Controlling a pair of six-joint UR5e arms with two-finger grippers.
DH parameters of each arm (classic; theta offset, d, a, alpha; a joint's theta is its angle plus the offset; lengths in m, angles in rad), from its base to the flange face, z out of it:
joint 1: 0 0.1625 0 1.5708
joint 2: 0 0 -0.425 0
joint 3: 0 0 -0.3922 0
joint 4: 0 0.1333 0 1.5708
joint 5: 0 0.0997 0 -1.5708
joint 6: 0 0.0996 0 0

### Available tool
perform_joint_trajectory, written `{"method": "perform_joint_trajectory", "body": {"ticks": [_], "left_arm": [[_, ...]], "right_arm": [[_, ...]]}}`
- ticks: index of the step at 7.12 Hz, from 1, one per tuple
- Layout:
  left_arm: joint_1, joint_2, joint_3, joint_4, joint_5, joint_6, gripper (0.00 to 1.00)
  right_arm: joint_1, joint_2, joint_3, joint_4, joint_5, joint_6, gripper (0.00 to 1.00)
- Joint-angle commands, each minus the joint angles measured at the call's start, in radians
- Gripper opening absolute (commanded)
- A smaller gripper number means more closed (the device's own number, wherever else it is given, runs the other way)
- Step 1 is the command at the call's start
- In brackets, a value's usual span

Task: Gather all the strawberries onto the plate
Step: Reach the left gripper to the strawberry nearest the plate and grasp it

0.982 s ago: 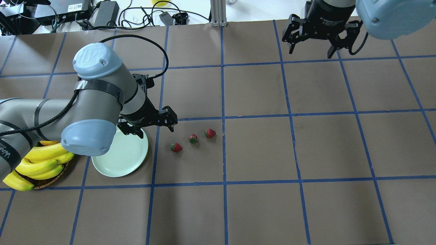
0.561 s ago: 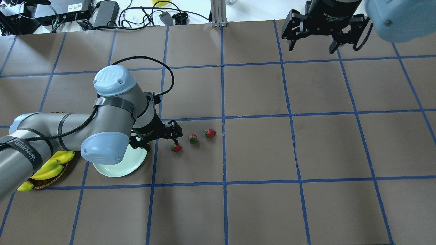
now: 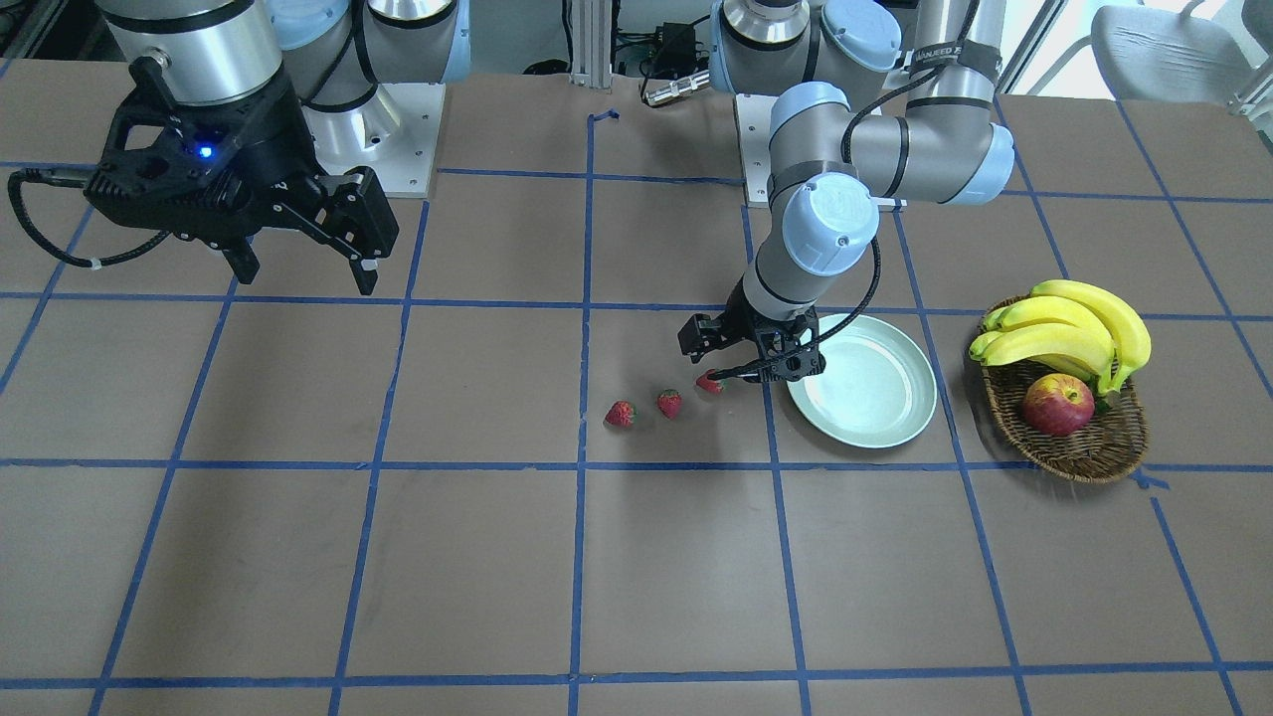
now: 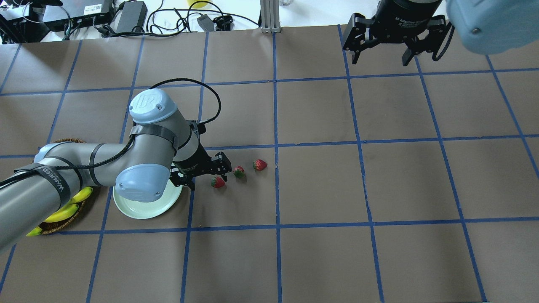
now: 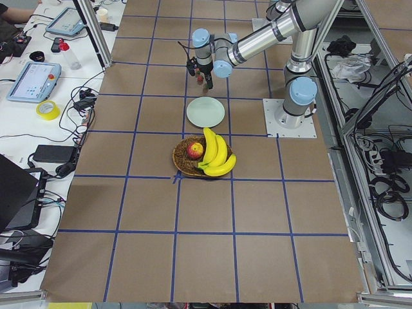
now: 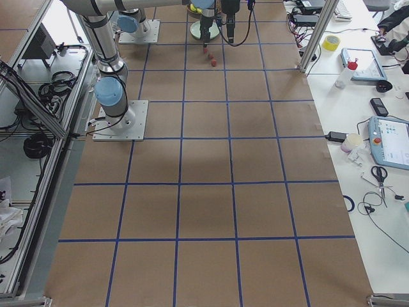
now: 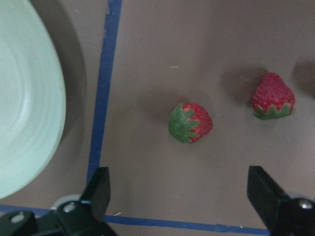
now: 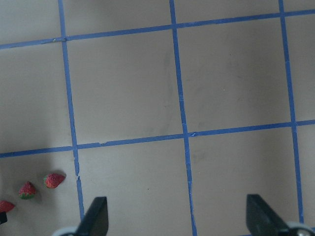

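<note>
The left gripper [image 4: 209,175], jaws spread and empty, hangs over the strawberry [image 4: 217,182] nearest the plate [image 4: 145,209]. The right gripper [image 4: 380,62], also spread, sits far from the plate.

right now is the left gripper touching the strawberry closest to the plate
Apart. The left wrist view shows the left gripper open, with bare table between each finger and the strawberry closest to the plate.

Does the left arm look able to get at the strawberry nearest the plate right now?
Likely yes: the left gripper is open over that strawberry with nothing between, and the next strawberry lies apart.
</note>
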State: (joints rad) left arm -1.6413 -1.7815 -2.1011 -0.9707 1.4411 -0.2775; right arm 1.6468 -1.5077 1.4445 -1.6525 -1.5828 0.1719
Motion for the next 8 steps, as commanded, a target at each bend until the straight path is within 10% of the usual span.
{"method": "perform_joint_trajectory", "body": {"ticks": [1, 2, 4, 6, 8], "left_arm": [[-0.002, -0.047, 0.001, 0.062, -0.005, 0.001, 0.86], [-0.002, -0.056, 0.000, 0.063, -0.004, 0.003, 0.79], [-0.002, -0.065, 0.001, 0.064, -0.008, 0.000, 0.25], [0.000, -0.064, 0.009, 0.064, -0.089, 0.000, 0.00], [0.012, -0.029, 0.061, 0.028, -0.050, 0.001, 0.00]], "right_arm": [[0.005, 0.020, -0.062, 0.042, -0.003, 0.008, 1.00], [0.005, 0.027, -0.085, 0.062, 0.001, 0.011, 1.00], [0.005, 0.047, -0.108, 0.063, 0.001, 0.014, 1.00], [0.004, 0.049, -0.108, 0.068, 0.004, 0.012, 1.00], [0.004, 0.047, -0.104, 0.071, 0.001, 0.012, 1.00]]}}
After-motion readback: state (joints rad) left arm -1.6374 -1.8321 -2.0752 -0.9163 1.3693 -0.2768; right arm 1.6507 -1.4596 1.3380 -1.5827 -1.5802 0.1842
